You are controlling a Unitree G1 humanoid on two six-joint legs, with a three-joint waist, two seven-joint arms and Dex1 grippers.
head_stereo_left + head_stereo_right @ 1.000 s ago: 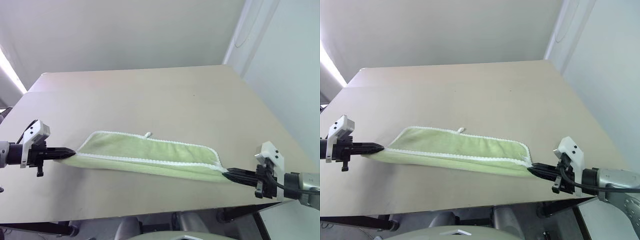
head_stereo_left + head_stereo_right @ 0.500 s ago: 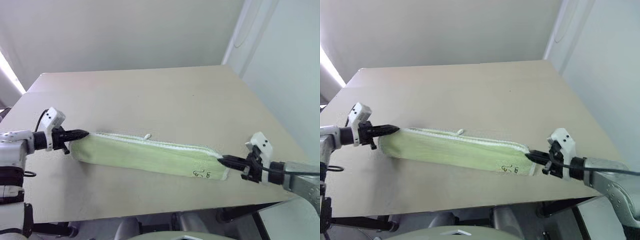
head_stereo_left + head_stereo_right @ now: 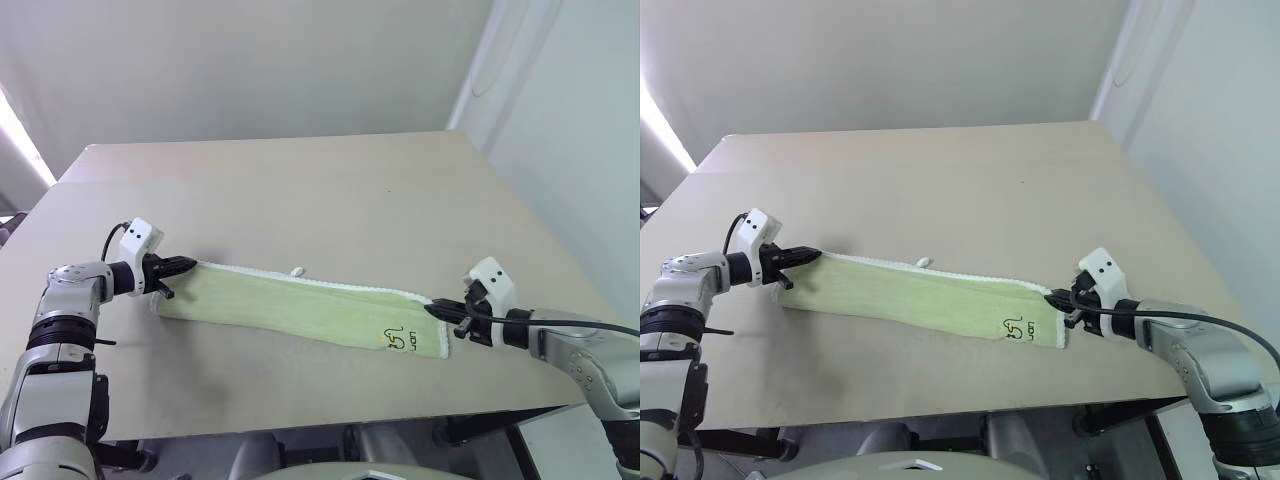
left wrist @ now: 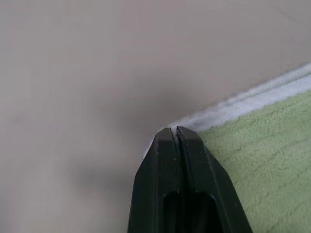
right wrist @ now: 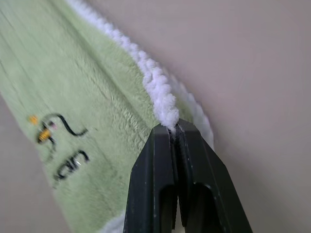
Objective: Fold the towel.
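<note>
Left gripper (image 3: pixel 186 264) pinched tight on the towel's (image 3: pixel 300 309) far left corner, white stitched edge caught between the fingers. Towel lies as a long narrow folded band across the near part of the table (image 3: pixel 330 190). Small white loop tag (image 3: pixel 297 270) on its far edge; dark scribbled mark (image 3: pixel 399 339) near its right end. Right gripper (image 3: pixel 436 309) clamped on the far right corner hem. Likely handling: light, limp terry, sags between grips; corner hems give the surest hold.

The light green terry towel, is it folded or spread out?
Folded: the light green terry towel lies as a narrow strip, white stitched edges together.
</note>
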